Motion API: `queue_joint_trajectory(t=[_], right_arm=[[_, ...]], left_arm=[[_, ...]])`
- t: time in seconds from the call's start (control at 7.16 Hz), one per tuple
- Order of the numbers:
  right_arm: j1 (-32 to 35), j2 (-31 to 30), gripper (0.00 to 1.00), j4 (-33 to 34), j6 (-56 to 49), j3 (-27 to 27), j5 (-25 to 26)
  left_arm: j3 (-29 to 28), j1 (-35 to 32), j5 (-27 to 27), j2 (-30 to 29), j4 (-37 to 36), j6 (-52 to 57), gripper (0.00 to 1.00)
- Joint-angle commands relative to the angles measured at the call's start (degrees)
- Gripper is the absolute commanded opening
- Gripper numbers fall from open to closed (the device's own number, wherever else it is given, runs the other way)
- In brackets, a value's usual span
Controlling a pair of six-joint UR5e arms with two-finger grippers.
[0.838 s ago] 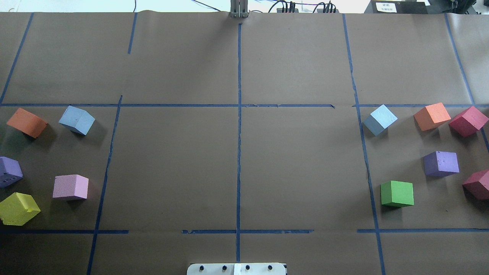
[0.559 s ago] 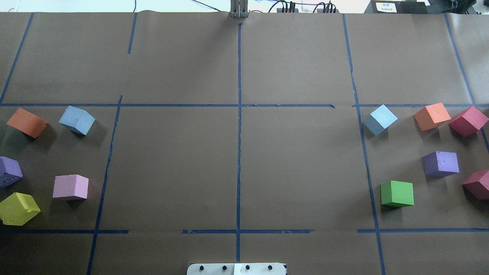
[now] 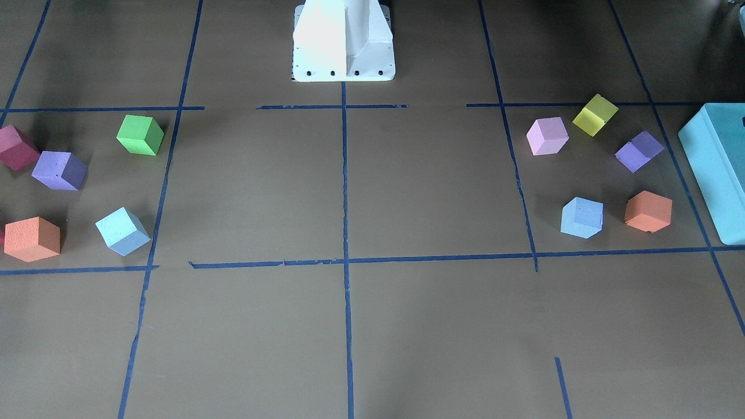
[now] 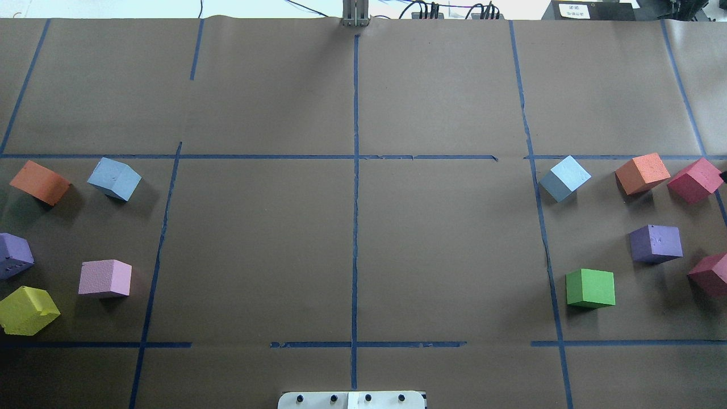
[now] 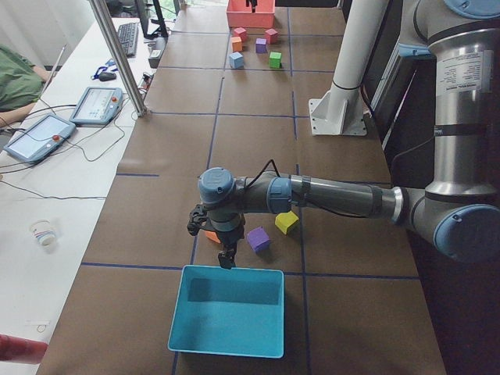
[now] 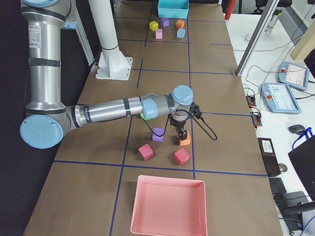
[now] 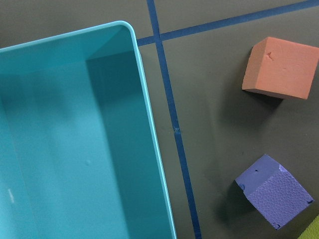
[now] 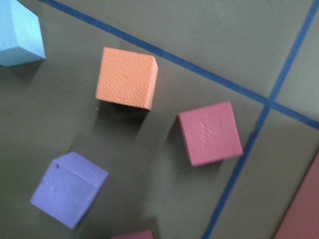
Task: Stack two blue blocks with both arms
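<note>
Reading the overhead view as a dial, 12 o'clock pointing away from the robot.

Nearest: white pedestal plate (image 4: 352, 399) at 6 o'clock on the paper-covered desk (image 4: 352, 238).

Next out: yellow-green cube (image 4: 27, 309) and pink cube (image 4: 105, 278) toward 8 o'clock; green cube (image 4: 590, 288) toward 4 o'clock.

Farther: left blue block (image 4: 114, 179) at 9 o'clock, resting on the paper. The left orange cube (image 4: 40, 182) is near at its own 9 o'clock, not touching. The right blue block (image 4: 565, 178) is at 3 o'clock, with the right orange cube (image 4: 642, 172) near at its 3 o'clock, a gap between. The two blue blocks lie well apart, one on each side of the desk, neither on the other, nothing gripping them.

Left pincer (image 5: 227, 258) shows only in the side camera. It points down over the rim of the teal box (image 5: 226, 312), away from the left blue block. Cannot tell whether its fingers are spread or pressed together.

Right pincer (image 6: 181, 135) also shows only from the side, pointing down at the right orange cube. Finger state: cannot tell.
</note>
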State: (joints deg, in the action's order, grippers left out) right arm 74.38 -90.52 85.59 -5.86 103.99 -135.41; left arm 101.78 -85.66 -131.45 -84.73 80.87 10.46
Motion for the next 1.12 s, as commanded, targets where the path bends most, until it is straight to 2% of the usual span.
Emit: queue_joint_trajectory(t=[0.0, 0.14, 0.28, 0.56, 0.98], right_arm=[[-10.7, 8.5, 1.0, -3.1, 12.0, -0.9, 1.3], [-14.8, 12.0, 1.0, -3.1, 18.1, -1.6, 6.3], [-19.5, 12.6, 1.0, -5.4, 22.9, -2.9, 10.5], [-20.2, 12.5, 1.0, -12.0, 23.2, -9.1, 10.9], [-21.9, 12.7, 1.0, -12.6, 23.2, -12.4, 11.0]], left_arm=[[0.0, 0.1, 0.0, 0.0, 0.0, 0.0, 1.0], [0.0, 0.0, 0.1, 0.0, 0.0, 0.0, 1.0], [0.0, 0.1, 0.1, 0.0, 0.0, 0.0, 1.0], [0.0, 0.1, 0.1, 0.2, 0.0, -0.1, 1.0], [0.0, 0.0, 0.1, 0.2, 0.0, -0.1, 1.0]])
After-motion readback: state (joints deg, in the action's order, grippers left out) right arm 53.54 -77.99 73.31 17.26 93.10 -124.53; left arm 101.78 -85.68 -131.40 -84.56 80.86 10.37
